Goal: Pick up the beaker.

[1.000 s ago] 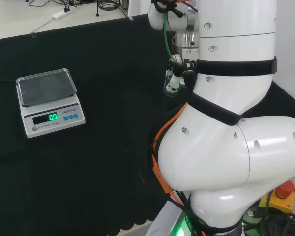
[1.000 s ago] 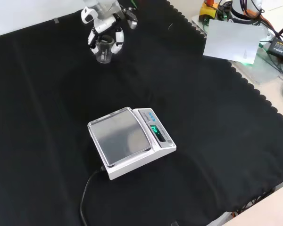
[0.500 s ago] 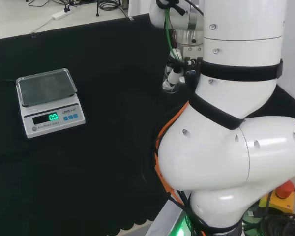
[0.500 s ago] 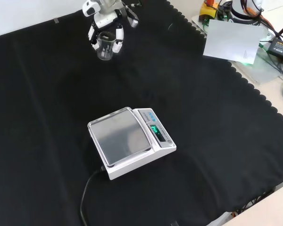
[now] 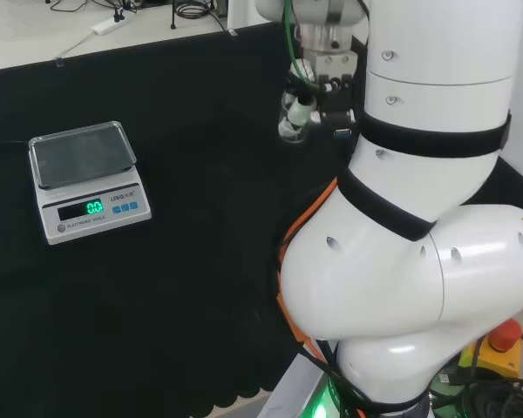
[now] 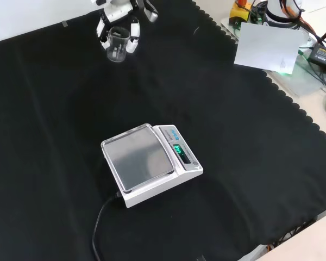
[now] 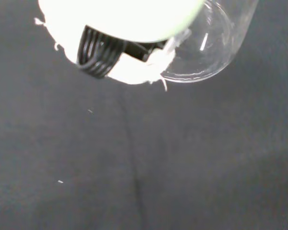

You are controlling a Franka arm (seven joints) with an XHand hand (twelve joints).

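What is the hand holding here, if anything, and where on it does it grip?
The hand holds the clear beaker, with fingers curled round its upper wall near the rim.

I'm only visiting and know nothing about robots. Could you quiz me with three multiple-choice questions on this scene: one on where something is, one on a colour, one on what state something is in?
1. In the front view, where is the clear glass beaker relative to the white weighing scale with a silver pan?
A. Farther off, near the top of the view
B. On the scale's pan
C. Nearer the camera than the scale

2. What colour are the lit digits on the scale's display?
A. Red
B. Green
C. Blue

3. What is the black and white robot hand doing?
A. Resting flat on the black cloth
B. Pressing the scale
C. Holding the beaker with curled fingers

Answers: 1 A, the beaker sits well above the scale in that view. 2 B, the digits glow green. 3 C, fingers wrap both sides of the beaker.
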